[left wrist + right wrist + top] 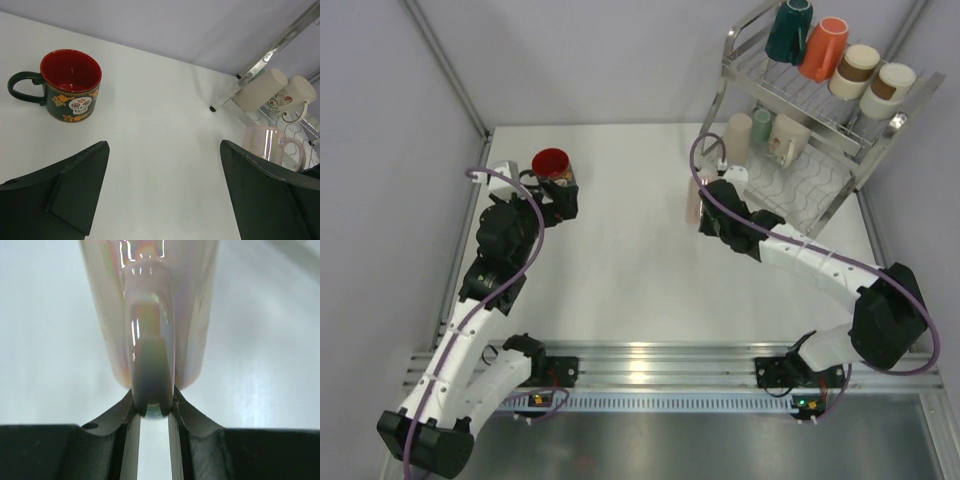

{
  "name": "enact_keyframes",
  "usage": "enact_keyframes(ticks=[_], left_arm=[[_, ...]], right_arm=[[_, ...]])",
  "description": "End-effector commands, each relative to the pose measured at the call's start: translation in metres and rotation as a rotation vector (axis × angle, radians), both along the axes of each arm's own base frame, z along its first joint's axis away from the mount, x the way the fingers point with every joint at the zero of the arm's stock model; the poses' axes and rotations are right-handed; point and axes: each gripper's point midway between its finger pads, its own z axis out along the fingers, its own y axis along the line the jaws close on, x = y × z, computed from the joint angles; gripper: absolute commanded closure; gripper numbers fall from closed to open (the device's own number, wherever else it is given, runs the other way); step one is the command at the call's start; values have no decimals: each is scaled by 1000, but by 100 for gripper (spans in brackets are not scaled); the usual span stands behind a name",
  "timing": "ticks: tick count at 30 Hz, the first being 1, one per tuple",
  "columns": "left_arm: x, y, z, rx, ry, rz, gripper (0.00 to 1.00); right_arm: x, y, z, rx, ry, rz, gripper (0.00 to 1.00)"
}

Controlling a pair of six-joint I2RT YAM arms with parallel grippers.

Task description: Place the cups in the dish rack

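- Black left pincer hangs over the table's left half, its jaws spread wide and nothing between them.
- Red-lined mug stands upright on the table at about eleven o'clock from that pincer, close but not touching. Its dark outside carries a white skull and orange flowers, and in the left wrist view its black handle points to nine o'clock.
- White table stretches bare between the two arms.
- Pinkish cup has a pearly, glossy sheen and sits right of centre, at about ten o'clock from the right arm's wrist. It is lifted off the table.
- Right pincer is clenched on that cup's handle, one finger on each side of the loop.
- Chrome dish rack stands in the table's far right corner, at about one o'clock from the pinkish cup and just beside it.
- Its top tier holds four cups in a row: dark teal cup, orange cup and two white-and-brown cups.
- Its lower tier holds a beige cup, a mint cup and a cream mug bunched at the left end, with wavy wire showing to their right.
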Motion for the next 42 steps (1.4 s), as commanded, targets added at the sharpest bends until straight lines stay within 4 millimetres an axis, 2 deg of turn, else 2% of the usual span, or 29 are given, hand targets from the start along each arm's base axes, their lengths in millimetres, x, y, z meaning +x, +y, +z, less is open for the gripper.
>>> enact_keyframes(ticks=[1,5,7,10,15,17,19,23,26,27,28,31,33,34,37,38,40,42], left_arm=[[-7,6,24,-19,-49,22,2],[-9,4,26,-25,-57,7,2],[-10,1,25,-25,-55,-10,2],[-11,3,23,-18,-52,-4,2],[-12,4,20,-24,-51,4,2],[-10,-1,20,-28,-41,-17,3],[-11,-9,16,-38,-16,-59,5],[-7,-18,6,-47,26,-100,7],[-9,-46,-3,-5,47,-270,9],[-4,-59,-9,-4,79,-336,10],[-2,-63,-9,-5,89,-357,11],[7,-86,-15,-20,154,-473,13],[15,-95,-18,-29,182,-508,15],[21,-98,-22,-33,202,-516,17],[39,-114,-35,-61,274,-568,21],[47,-122,-46,-58,307,-582,21],[54,-131,-58,-46,341,-584,21],[62,-150,-75,-29,384,-600,19]], right_arm=[[47,-58,41,-59,-155,-244,100],[59,-98,39,-124,-170,-396,100],[65,-111,41,-129,-182,-435,100],[70,-98,42,-98,-192,-352,100],[59,-84,37,-99,-199,-312,100],[56,-77,33,-99,-187,-287,100],[51,-63,30,-73,-174,-235,100],[40,-50,23,-46,-157,-189,100],[41,-50,32,-31,-156,-187,100],[39,-48,36,-13,-152,-170,100],[39,-46,38,5,-150,-159,100],[38,-33,35,57,-131,-58,100],[36,-22,28,89,-93,19,95],[38,-24,26,98,-86,28,93],[35,-24,24,99,-73,58,92],[33,-24,21,98,-66,63,91],[28,-25,23,102,-68,77,90],[25,-28,31,114,-87,81,88]])
